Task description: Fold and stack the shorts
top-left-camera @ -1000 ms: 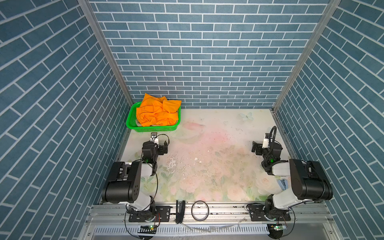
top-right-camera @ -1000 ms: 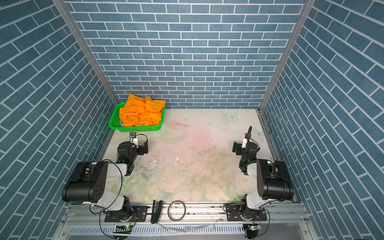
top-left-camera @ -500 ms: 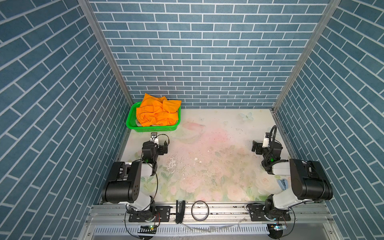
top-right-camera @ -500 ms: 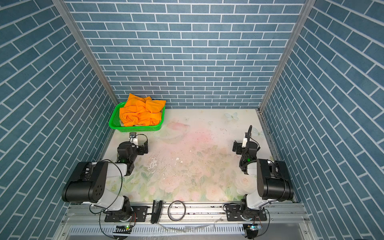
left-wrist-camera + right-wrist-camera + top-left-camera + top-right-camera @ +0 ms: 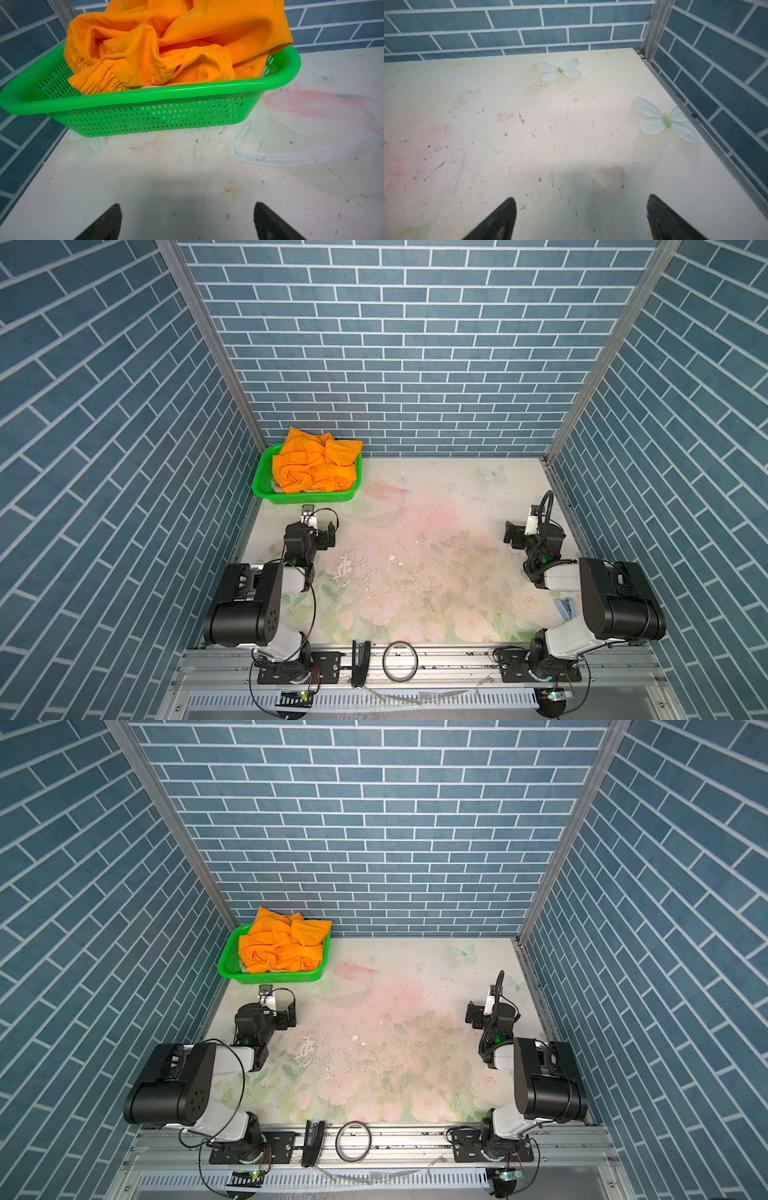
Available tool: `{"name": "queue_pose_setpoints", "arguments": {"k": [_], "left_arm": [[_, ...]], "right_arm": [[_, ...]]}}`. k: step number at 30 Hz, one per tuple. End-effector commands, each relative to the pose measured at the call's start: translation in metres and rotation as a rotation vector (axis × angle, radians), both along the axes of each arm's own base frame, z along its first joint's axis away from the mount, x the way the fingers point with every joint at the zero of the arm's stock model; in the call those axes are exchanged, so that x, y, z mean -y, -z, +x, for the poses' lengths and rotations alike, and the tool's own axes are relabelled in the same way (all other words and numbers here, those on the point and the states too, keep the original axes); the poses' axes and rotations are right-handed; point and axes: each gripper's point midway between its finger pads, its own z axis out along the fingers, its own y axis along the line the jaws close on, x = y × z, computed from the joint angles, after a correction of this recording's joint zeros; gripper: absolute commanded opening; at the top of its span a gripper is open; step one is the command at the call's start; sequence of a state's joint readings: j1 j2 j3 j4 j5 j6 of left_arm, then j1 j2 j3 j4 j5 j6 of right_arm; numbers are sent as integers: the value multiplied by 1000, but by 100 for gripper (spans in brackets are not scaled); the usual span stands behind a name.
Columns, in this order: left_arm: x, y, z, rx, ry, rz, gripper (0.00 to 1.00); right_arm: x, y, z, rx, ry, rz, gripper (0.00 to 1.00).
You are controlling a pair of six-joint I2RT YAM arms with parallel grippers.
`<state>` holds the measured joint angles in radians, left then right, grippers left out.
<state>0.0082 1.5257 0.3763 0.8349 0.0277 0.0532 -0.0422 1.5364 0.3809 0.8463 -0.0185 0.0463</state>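
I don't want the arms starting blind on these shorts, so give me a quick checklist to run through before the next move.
1. Left gripper open and empty: ok.
2. Right gripper open and empty: ok.
3. Orange shorts on top in the green basket, facing the left gripper: ok, a crumpled heap spilling over the rim.
4. Table space between the arms for folding: ok.
5. Second pair underneath: cannot tell, only a pale cloth sliver shows under the orange.
6. Anything folded or stacked yet: not ok.
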Motion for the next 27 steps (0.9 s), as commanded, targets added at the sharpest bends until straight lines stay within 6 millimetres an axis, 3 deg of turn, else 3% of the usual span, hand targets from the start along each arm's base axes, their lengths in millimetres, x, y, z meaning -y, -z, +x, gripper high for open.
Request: {"name": "queue_pose_setpoints", "arguments": {"k": [1,6,13,17,21,24,27], "left_arm": [[-2,-19,7,20,-17,2,100],[-4,-44,-4,-29,-42,-34,100],[3,-110,-7,-86,-89,-213,100],[11,-146,19,-93,-50,-235,100],[10,-166,58,-68,-35,-203,100],[12,-158,89,-101,-11,-180,100],[15,-132,118,-192,5,-161,100]], "right_arm": [[3,-15,4,29,10,-13,96],[4,-16,5,23,11,-14,95],[3,-17,5,25,10,-20,93],[2,-16,5,19,5,-20,93],[0,-18,5,23,-8,-20,92],[0,-18,5,22,-8,-21,92],[-1,-18,5,22,-10,-21,92]]}}
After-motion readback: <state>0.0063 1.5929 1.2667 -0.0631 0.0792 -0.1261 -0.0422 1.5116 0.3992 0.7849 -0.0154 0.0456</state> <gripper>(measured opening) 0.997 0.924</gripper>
